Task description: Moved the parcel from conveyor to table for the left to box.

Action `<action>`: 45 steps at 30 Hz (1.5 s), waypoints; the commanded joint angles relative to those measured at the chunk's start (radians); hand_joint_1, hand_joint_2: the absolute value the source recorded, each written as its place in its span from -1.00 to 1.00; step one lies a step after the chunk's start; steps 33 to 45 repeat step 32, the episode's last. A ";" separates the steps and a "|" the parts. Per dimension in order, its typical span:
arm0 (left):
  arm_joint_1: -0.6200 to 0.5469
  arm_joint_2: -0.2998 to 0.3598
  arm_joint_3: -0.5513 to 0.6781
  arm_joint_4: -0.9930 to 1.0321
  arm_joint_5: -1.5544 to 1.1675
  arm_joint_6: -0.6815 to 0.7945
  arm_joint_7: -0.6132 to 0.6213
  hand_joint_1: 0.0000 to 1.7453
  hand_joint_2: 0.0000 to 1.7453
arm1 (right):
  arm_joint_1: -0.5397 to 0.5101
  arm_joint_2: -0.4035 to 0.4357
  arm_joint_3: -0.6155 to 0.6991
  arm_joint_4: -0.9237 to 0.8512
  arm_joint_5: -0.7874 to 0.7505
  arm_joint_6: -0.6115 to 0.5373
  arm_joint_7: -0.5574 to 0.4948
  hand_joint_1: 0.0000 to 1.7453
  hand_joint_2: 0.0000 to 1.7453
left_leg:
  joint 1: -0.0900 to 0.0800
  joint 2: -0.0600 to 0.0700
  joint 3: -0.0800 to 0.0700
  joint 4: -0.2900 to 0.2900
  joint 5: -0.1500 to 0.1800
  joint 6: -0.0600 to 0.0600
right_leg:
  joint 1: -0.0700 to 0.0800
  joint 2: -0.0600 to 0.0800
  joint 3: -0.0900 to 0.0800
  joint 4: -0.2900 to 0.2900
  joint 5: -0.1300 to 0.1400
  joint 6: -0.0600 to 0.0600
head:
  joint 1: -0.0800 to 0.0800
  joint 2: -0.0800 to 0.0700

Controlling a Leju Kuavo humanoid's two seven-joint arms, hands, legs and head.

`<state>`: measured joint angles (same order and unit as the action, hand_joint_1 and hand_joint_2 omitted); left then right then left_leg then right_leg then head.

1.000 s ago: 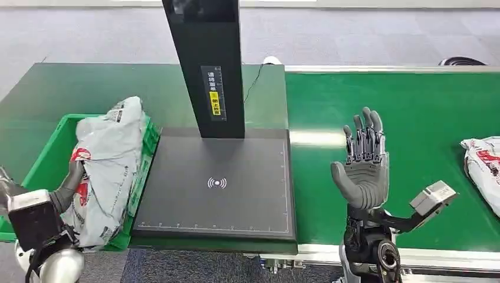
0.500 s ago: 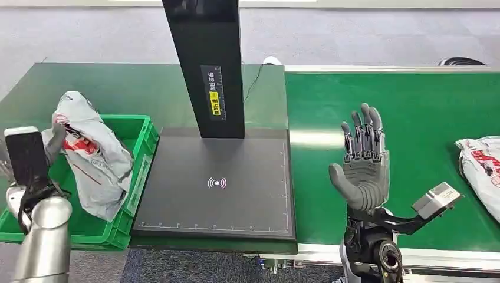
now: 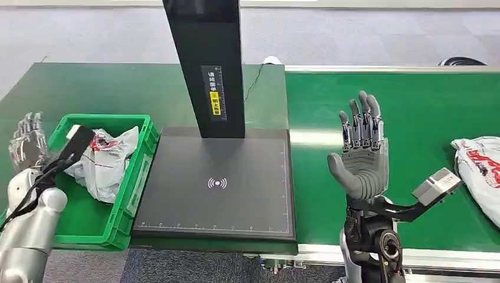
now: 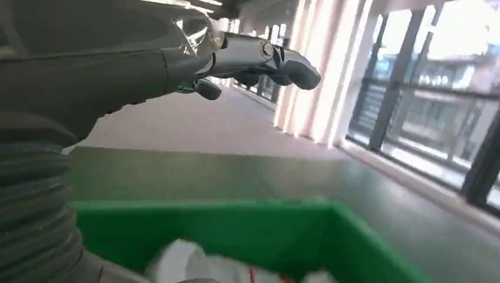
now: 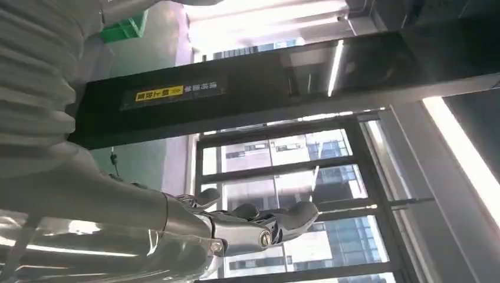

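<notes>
Parcel (image 3: 103, 162) lying crumpled in the green bin (image 3: 137, 177), left hand (image 3: 26, 141) released and moved clear just outside the bin's far-left rim.

Left hand empty, fingers spread and pointing up, so drop into the bin looks done. Right hand (image 3: 362, 156) raised palm-open above the green conveyor (image 3: 413, 112), fingers apart, holding nothing, apparently parked to wait for the next pickup. Second parcel (image 3: 480, 171) resting on the conveyor at the far right, well apart from the right hand, likely next in line. Black scanner pad (image 3: 218, 183) with its upright post (image 3: 206, 65) bare between bin and conveyor on the counter (image 3: 88, 88), ready as the hand-over spot.
</notes>
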<state>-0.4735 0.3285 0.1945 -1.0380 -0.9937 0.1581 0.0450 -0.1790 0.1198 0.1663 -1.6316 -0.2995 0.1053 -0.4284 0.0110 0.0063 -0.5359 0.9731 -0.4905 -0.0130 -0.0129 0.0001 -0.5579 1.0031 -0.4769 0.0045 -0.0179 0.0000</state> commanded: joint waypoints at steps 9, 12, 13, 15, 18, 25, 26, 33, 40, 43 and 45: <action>0.279 -0.153 0.027 -0.739 0.785 0.197 -0.454 -1.00 1.00 | 0.033 -0.019 -0.004 0.076 -0.004 -0.003 -0.038 -1.00 1.00 | 0.001 -0.001 -0.001 0.000 0.000 0.001 | 0.001 -0.001 0.001 -0.002 0.001 0.000 | 0.000 0.000; 0.322 -0.197 -0.048 -0.839 1.069 0.238 -0.573 -1.00 1.00 | 0.020 -0.033 0.020 0.097 -0.020 -0.018 -0.046 -1.00 1.00 | 0.000 -0.001 0.000 -0.001 0.000 0.002 | 0.000 -0.001 0.002 -0.003 0.000 0.001 | 0.000 0.000; 0.328 -0.206 -0.069 -0.860 1.139 0.236 -0.593 -1.00 1.00 | 0.015 -0.036 0.022 0.104 -0.025 -0.020 -0.048 -1.00 1.00 | 0.000 -0.001 0.000 -0.001 0.000 0.001 | 0.000 -0.001 0.001 -0.003 0.001 0.001 | 0.000 0.000; 0.355 -0.250 -0.099 -0.891 1.302 0.152 -0.609 -1.00 1.00 | 0.011 -0.036 0.020 0.108 -0.028 -0.021 -0.048 -1.00 1.00 | 0.000 -0.001 0.000 0.000 0.000 0.002 | 0.000 -0.001 0.001 -0.003 0.001 0.000 | 0.000 0.000; 0.396 -0.295 -0.165 -0.901 1.362 0.078 -0.600 -1.00 1.00 | 0.020 -0.030 0.013 0.091 -0.026 -0.020 -0.044 -1.00 1.00 | 0.000 -0.002 0.000 -0.001 0.001 0.002 | 0.000 -0.001 0.002 -0.004 0.002 0.000 | 0.000 0.000; 0.463 -0.382 -0.267 -0.848 1.469 -0.104 -0.550 -1.00 1.00 | 0.006 -0.049 0.029 0.153 -0.006 -0.024 -0.007 -1.00 1.00 | -0.001 -0.001 0.002 -0.001 0.000 0.001 | -0.001 0.000 0.003 -0.003 0.000 0.000 | 0.000 0.000; 0.481 -0.381 -0.300 -0.828 1.485 -0.136 -0.526 -1.00 1.00 | 0.002 -0.056 0.042 0.181 0.010 -0.024 0.009 -1.00 1.00 | 0.000 -0.001 0.002 -0.001 -0.001 0.001 | 0.000 0.000 0.003 -0.003 0.000 0.000 | 0.000 0.000; 0.550 -0.391 -0.426 -0.748 1.477 -0.217 -0.533 -1.00 1.00 | 0.027 -0.047 0.057 0.257 0.017 0.006 0.008 -1.00 1.00 | 0.000 -0.002 0.003 -0.003 0.000 0.002 | 0.000 -0.001 0.005 -0.005 0.001 0.000 | 0.000 0.000; 0.550 -0.391 -0.426 -0.748 1.477 -0.217 -0.533 -1.00 1.00 | 0.027 -0.047 0.057 0.257 0.017 0.006 0.008 -1.00 1.00 | 0.000 -0.002 0.003 -0.003 0.000 0.002 | 0.000 -0.001 0.005 -0.005 0.001 0.000 | 0.000 0.000; 0.550 -0.391 -0.426 -0.748 1.477 -0.217 -0.533 -1.00 1.00 | 0.027 -0.047 0.057 0.257 0.017 0.006 0.008 -1.00 1.00 | 0.000 -0.002 0.003 -0.003 0.000 0.002 | 0.000 -0.001 0.005 -0.005 0.001 0.000 | 0.000 0.000; 0.550 -0.391 -0.426 -0.748 1.477 -0.217 -0.533 -1.00 1.00 | 0.027 -0.047 0.057 0.257 0.017 0.006 0.008 -1.00 1.00 | 0.000 -0.002 0.003 -0.003 0.000 0.002 | 0.000 -0.001 0.005 -0.005 0.001 0.000 | 0.000 0.000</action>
